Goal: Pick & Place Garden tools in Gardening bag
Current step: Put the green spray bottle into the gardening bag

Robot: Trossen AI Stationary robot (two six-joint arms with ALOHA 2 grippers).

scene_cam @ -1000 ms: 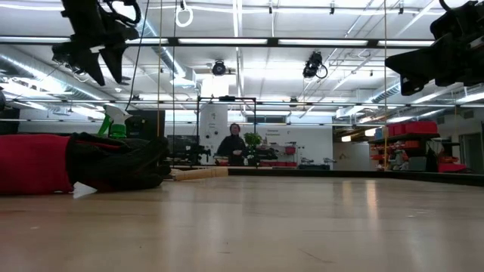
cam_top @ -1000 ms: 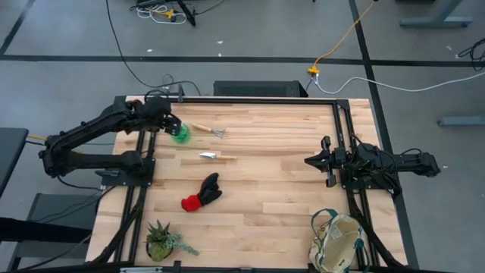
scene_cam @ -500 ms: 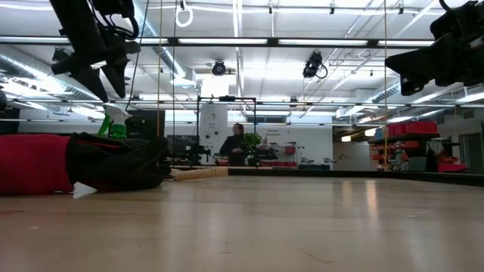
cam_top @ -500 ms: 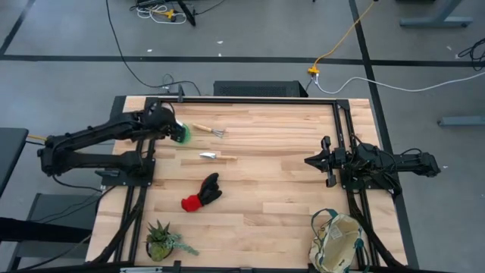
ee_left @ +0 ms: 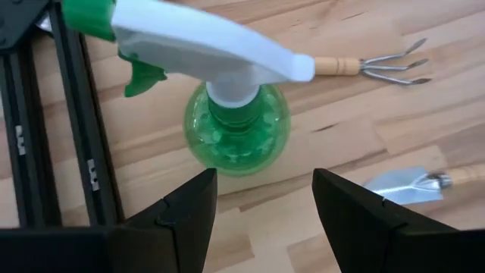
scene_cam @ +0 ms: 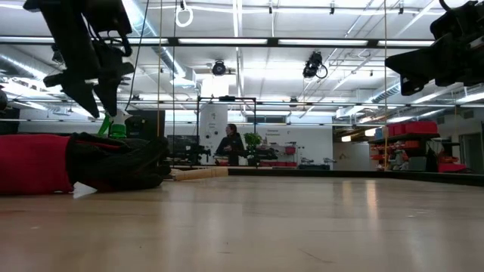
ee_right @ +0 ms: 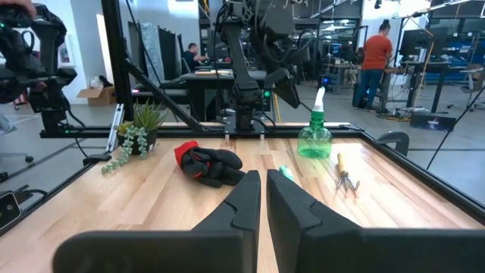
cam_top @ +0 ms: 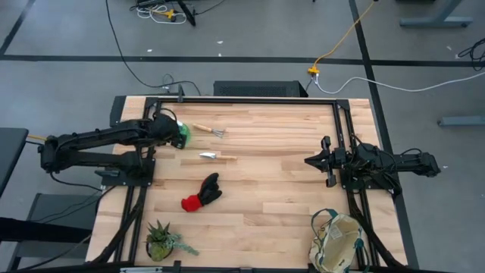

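Note:
A bright green round spray bottle (ee_left: 236, 125) with a white head stands upright on the table at the far left (cam_top: 180, 133). My left gripper (ee_left: 265, 182) is open just above it, pointing down, one finger on either side of the bottle's near side, touching nothing (cam_top: 171, 130). The wooden-handled rake (cam_top: 208, 130) and trowel (cam_top: 218, 157) lie flat to the right of the bottle. The red-and-black glove pair (cam_top: 201, 192) lies mid-table. The beige bag (cam_top: 339, 241) stands at the near right corner. My right gripper (cam_top: 311, 161) is shut and empty at the right side.
A small spiky potted plant (cam_top: 161, 240) stands at the near left corner. Black frame rails (cam_top: 144, 174) run along the table's left and right sides. Bare wood lies between the gloves and the bag. People stand in the room beyond the table (ee_right: 373, 64).
My left gripper has come down toward the spray bottle, its fingers staying open. The bottle and the other tools have kept still.

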